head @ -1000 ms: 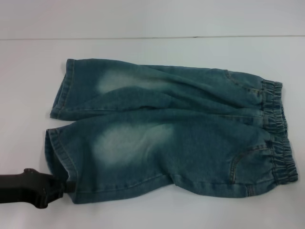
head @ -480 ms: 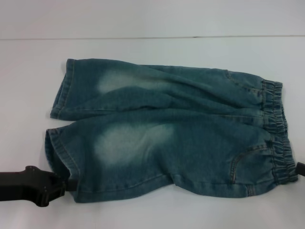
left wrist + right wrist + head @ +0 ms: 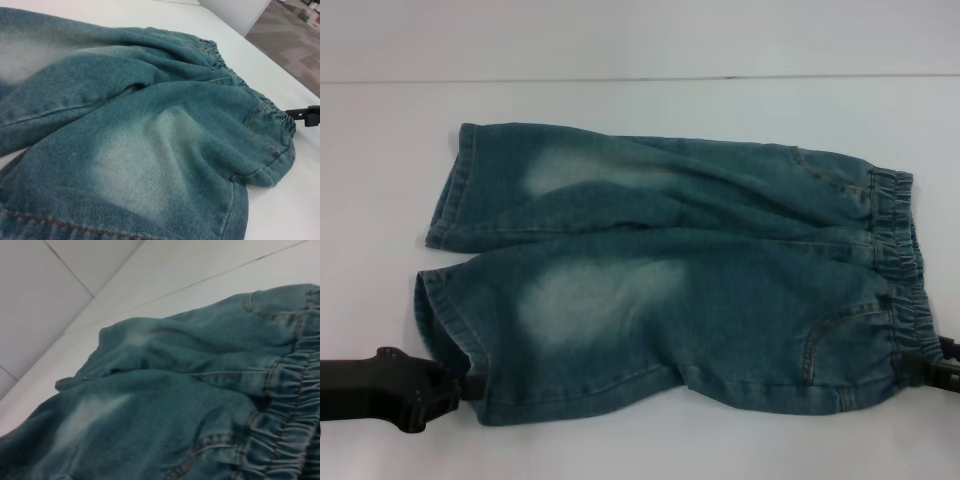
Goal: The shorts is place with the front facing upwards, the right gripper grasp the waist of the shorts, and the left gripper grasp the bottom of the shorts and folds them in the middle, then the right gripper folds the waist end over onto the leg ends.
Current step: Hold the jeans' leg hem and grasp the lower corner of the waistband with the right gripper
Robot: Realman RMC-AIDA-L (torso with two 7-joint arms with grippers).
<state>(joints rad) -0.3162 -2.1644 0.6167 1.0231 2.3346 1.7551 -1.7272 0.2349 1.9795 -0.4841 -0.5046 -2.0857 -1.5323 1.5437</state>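
Since a moment ago the right tool point(image 3: 938, 366) came in to touch the waist corner of the shorts point(image 3: 670, 270), the left tool point(image 3: 445, 390) touches the leg hem, and I cannot tell either grip.

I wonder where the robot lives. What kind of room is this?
Probably a lab or test room: denim shorts lie on a plain white table, with carpet-tiled floor beyond it.

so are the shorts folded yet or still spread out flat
Spread flat. The shorts lie open on the table, both legs side by side, waistband uncovered at the robot's right; no layer is doubled over.
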